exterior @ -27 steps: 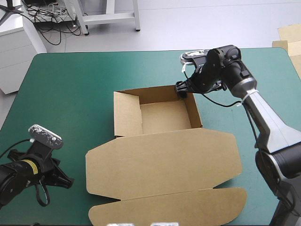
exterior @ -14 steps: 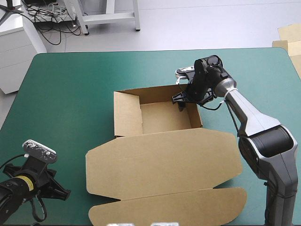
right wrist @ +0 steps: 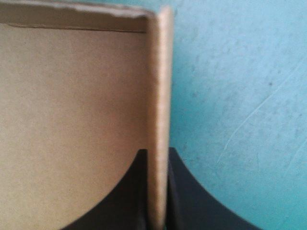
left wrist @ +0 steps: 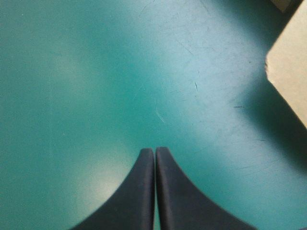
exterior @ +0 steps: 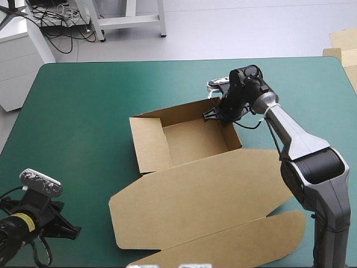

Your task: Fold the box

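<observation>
Brown board fills the middle of the teal-green counter [exterior: 83, 100]. The box [exterior: 201, 190] stands as an open tray toward the far side, with its wide lid lying flat toward the near edge. A narrower flap lies beyond the lid, reaching the counter's near-right part. The box's long axis runs from far to near and is skewed a little, so the near end swings to the right.

The right arm [exterior: 279, 120] reaches in from the right side, and its jaws are clamped on the tray's far-right corner. In the right wrist view the upright wall [right wrist: 158, 96] runs straight out from between the black fingers [right wrist: 192, 201]. The tray's inside lies on one side of the wall and bare cover on the other. The wall looks upright there, not leaning.

The left arm [exterior: 33, 215] sits low at the near-left corner, well apart from the box. Its jaws are closed on nothing, the two fingers [left wrist: 139, 191] meeting in a point over bare cover. Only one corner of the lid [left wrist: 292, 81] shows, ahead of them and off to the right.

The coming move seems to turn on the right grip. The box lies to the left and near side of those jaws, and they hold it only by a corner of one wall. A pull or push there would likely drag or swivel the whole sheet instead of bending a crease. The right arm is the nearer one by far. The left would have to travel right and toward the far side to reach the lid's left edge.
</observation>
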Robot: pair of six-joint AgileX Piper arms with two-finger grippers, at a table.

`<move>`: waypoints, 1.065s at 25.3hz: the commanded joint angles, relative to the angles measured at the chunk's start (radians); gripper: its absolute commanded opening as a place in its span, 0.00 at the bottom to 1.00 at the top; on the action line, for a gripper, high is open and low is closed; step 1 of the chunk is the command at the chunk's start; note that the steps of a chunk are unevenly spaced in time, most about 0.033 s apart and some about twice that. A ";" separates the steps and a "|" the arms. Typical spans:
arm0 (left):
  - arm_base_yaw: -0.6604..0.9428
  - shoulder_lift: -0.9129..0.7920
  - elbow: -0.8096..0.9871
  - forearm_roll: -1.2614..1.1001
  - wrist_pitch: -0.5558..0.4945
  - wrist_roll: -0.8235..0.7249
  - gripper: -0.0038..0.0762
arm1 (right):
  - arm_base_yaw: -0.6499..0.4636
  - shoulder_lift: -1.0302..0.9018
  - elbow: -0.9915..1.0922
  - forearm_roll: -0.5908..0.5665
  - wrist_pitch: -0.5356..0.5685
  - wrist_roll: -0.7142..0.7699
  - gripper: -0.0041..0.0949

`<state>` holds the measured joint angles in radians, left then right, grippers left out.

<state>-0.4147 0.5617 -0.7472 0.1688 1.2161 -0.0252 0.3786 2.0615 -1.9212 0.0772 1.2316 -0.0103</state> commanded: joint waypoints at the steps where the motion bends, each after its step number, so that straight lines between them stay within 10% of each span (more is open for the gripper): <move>1: -0.005 0.005 -0.024 0.015 -0.045 -0.011 0.04 | -0.016 -0.068 -0.120 -0.012 0.021 -0.040 0.02; 27: -0.005 0.005 -0.024 0.066 -0.041 -0.011 0.04 | -0.755 -0.085 -0.295 -0.021 0.022 0.066 0.02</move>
<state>-0.4147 0.5617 -0.7472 0.2085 1.2162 -0.0263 -0.3403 2.0545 -2.1832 0.0400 1.2449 0.0506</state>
